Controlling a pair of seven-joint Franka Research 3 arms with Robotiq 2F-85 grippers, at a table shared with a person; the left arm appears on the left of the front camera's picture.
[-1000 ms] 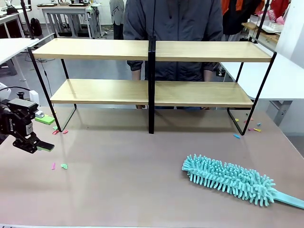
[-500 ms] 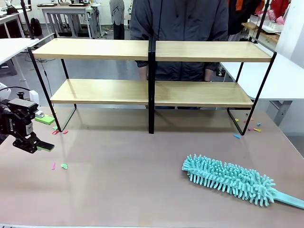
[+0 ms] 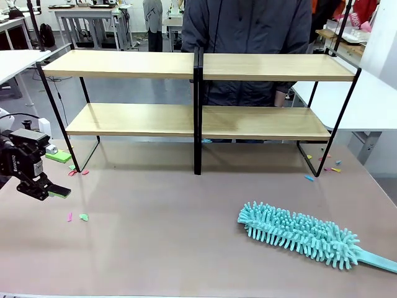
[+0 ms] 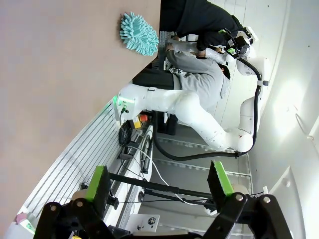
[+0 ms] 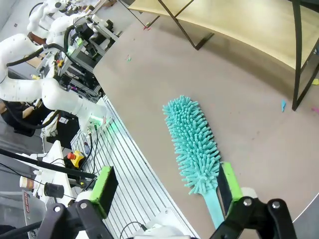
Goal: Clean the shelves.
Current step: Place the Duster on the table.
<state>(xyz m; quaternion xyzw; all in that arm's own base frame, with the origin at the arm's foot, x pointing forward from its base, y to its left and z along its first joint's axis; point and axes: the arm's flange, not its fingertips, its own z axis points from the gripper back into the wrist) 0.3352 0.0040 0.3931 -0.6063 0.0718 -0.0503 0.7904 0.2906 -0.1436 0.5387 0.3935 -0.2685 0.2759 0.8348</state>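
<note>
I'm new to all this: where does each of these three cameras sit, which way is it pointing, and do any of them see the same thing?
Front view: sits on the robot's side, faces across the table at the shelves and a person; left gripper shows at the left edge.
Left wrist view: rides the left arm, rolled sideways; left gripper's open fingers rise below.
Right wrist view: looks down along the open right gripper.
All three share the teal duster.

You see shelves [image 3: 130, 64]: light-wood boards, thin black frame, black centre post. Duster [image 3: 298, 233]: teal, shaggy, same teal handle. Table [image 3: 161, 242]: plain greyish-brown. Left gripper [image 3: 52, 189]: black, green pads. Right gripper [image 5: 167, 191]: black, bright green pads. Paper scraps [image 3: 77, 216]: pink, green. Person's jacket [image 3: 248, 28]: dark grey.
</note>
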